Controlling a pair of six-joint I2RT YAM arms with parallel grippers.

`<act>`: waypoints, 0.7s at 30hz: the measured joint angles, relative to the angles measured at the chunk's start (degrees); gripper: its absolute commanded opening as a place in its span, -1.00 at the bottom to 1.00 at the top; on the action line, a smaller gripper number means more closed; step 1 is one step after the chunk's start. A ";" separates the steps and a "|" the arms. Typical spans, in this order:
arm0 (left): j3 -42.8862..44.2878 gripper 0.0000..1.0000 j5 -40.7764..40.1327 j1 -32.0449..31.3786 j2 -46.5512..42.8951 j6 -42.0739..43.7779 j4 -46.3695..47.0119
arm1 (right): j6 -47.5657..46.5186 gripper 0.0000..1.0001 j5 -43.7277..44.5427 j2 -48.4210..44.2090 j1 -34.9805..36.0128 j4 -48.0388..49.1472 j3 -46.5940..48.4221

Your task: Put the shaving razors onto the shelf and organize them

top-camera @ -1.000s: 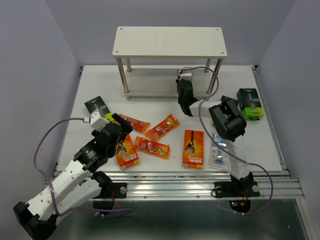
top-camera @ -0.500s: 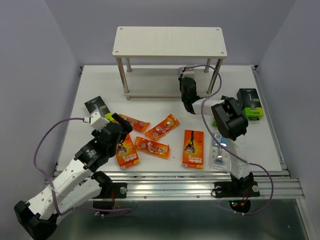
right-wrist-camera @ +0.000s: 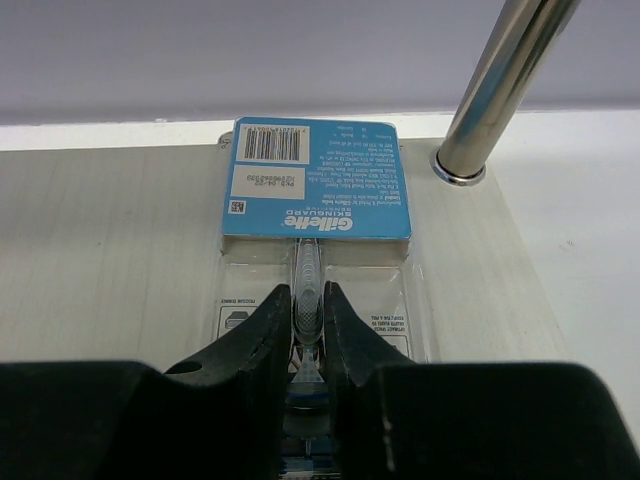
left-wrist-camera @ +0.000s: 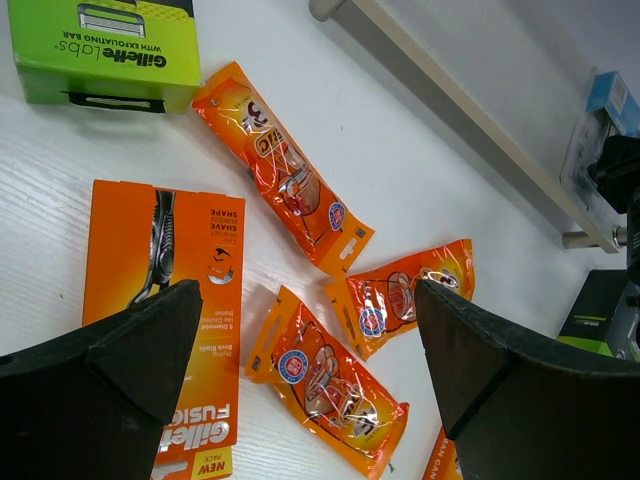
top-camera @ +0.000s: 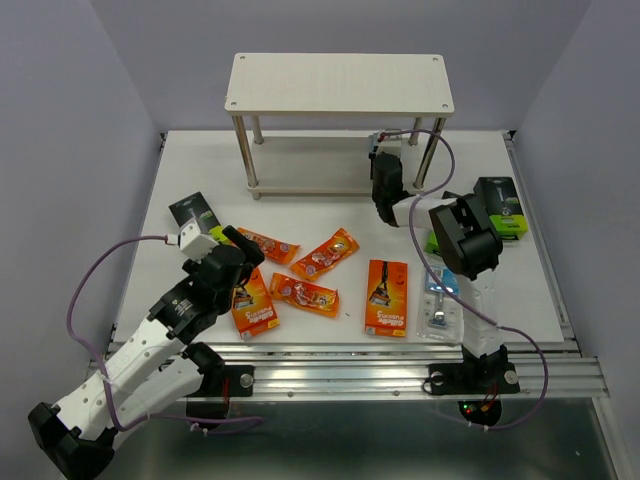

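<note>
— blue-carded clear blister pack, where is it?
— flat over the lower board of the shelf, right end, just beside a silver leg. card end points to the back wall. can't tell if it's resting on the board or just above it.
— right gripper?
— jaws clamped on the near end of that pack, a narrow gap with the razor handle between the fingers. arm reaches in under the top board.
— left gripper?
— jaws wide apart, nothing between them. hovers over the left front of the table, above an orange flat box.
— other razors?
— all on the table, off the shelf. three orange foil packets sit in a loose cluster left of centre. second orange flat box near the front, centre. second blister pack just right of it, partly under the right arm. black-and-lime box on the left, near the left gripper. another black-and-lime box at the right side.
</note>
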 measured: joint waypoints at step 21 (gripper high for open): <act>0.28 0.98 0.00 0.02 0.81 1.05 1.11 | -4.39 -0.64 -3.08 -1.68 -1.57 0.20 -2.34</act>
